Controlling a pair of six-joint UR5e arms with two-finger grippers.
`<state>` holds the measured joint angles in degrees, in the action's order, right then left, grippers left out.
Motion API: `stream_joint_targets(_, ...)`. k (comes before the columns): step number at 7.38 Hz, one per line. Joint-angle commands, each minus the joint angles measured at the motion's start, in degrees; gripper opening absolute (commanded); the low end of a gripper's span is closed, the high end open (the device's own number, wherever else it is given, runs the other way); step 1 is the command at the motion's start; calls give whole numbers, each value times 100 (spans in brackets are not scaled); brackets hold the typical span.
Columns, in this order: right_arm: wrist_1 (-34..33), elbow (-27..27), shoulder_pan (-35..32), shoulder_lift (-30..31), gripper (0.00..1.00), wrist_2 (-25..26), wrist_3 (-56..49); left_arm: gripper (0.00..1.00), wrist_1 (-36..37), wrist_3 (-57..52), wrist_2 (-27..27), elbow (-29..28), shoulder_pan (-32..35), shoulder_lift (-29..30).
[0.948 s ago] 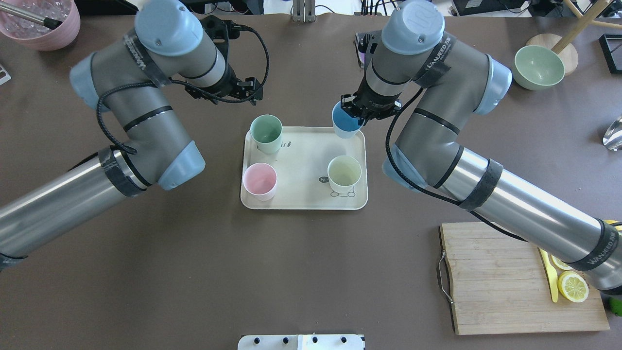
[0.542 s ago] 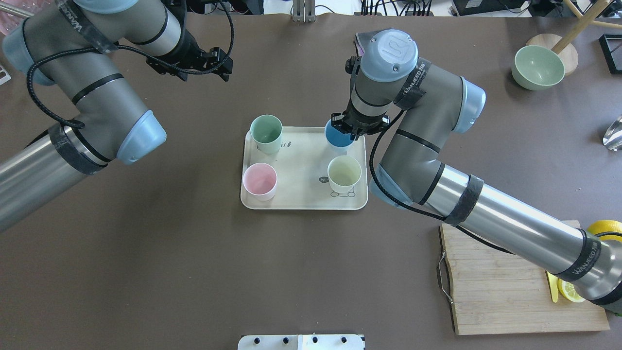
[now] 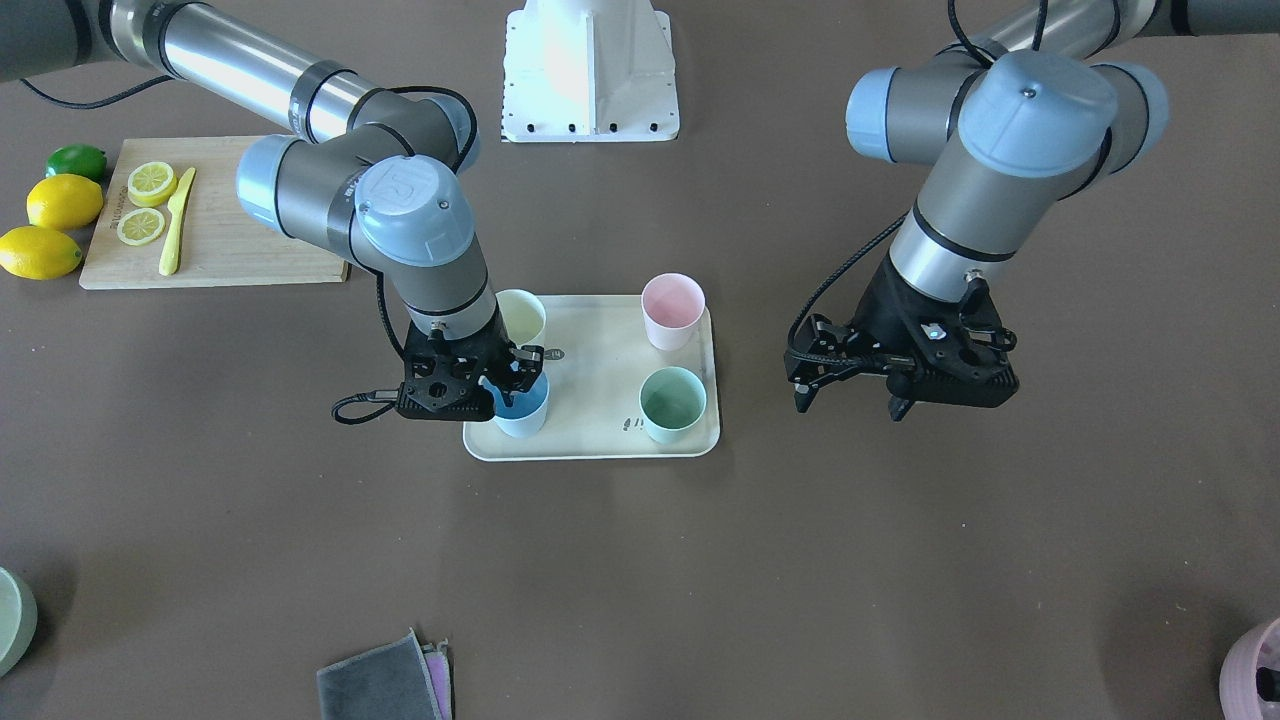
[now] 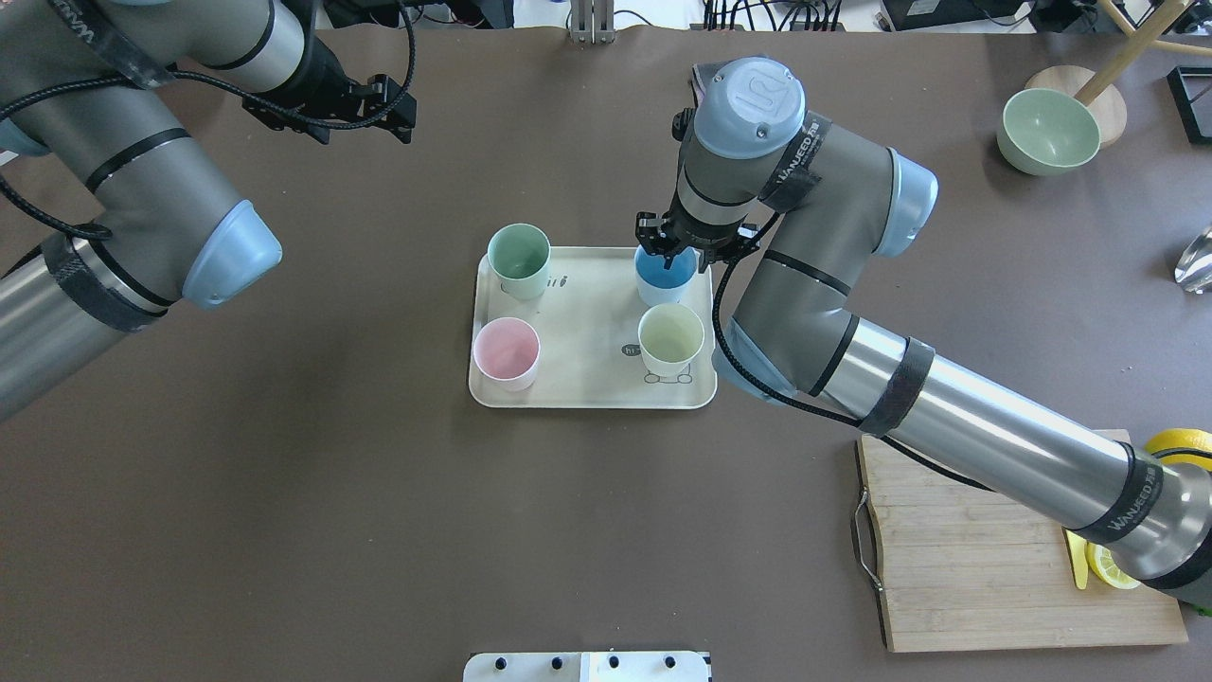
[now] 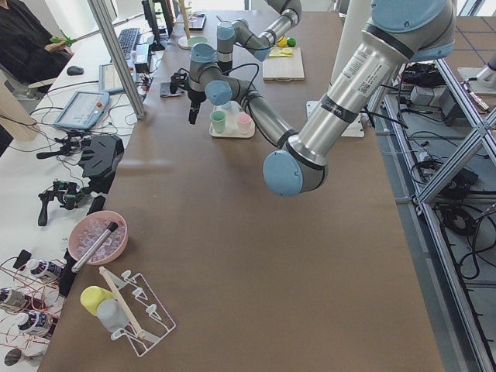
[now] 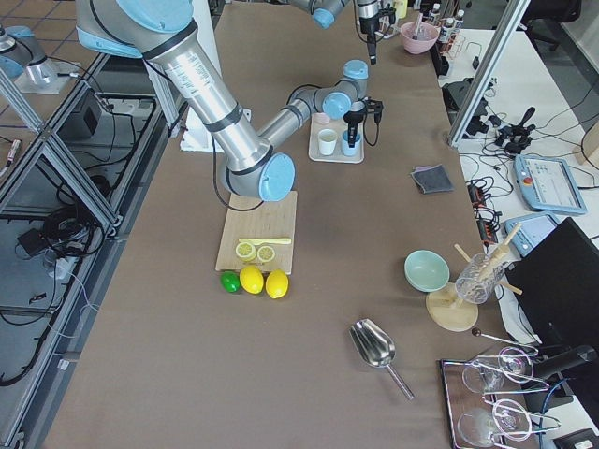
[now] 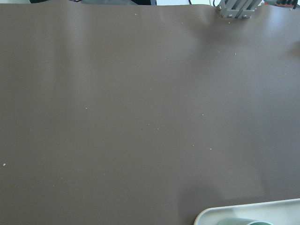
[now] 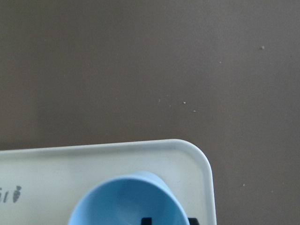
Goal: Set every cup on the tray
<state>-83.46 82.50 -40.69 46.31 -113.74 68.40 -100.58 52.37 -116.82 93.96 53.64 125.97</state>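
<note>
The beige tray (image 4: pixel 587 322) lies mid-table. On it stand the mint green cup (image 4: pixel 519 258), the pale pink cup (image 4: pixel 507 350) and the pale yellow cup (image 4: pixel 670 336). My right gripper (image 4: pixel 674 250) is opening at the rim of the light blue cup (image 4: pixel 666 272), one finger inside and one outside. The cup stands upright at the tray's far right corner, low on the tray surface (image 3: pixel 600 370). The right wrist view shows the blue cup (image 8: pixel 126 201) just inside the tray corner (image 8: pixel 197 154). My left gripper (image 3: pixel 848 408) is open and empty, over bare table to the tray's far left.
A wooden cutting board (image 4: pixel 985 549) with lemon slices and a yellow knife lies at the near right, with whole lemons (image 3: pixel 60 200) beside it. A green bowl (image 4: pixel 1049 130) stands at the far right. A grey cloth (image 3: pixel 385 680) lies at the far edge.
My right gripper has carried the blue cup inward and down onto the tray's far right corner. My left arm has drawn away to the left and farther from the tray.
</note>
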Motion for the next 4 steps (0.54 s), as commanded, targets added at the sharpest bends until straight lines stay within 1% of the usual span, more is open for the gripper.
stream_joint_targets(1, -100, 326, -542, -8, 100, -672, 94, 97, -23, -183, -130, 139, 285, -117)
stream_joint_targets(2, -501, 755, -736, 97, 100, -789, 25, 97, -75, -444, -218, 349, 392, -439)
stream_joint_targets(3, -940, 1220, -973, 176, 100, -860, -115, 97, -119, -995, -227, 525, 610, -694)
stream_joint_targets(4, -962, 1625, -1045, 560, 100, -765, -595, 97, -172, -1287, -219, 701, 673, -1036)
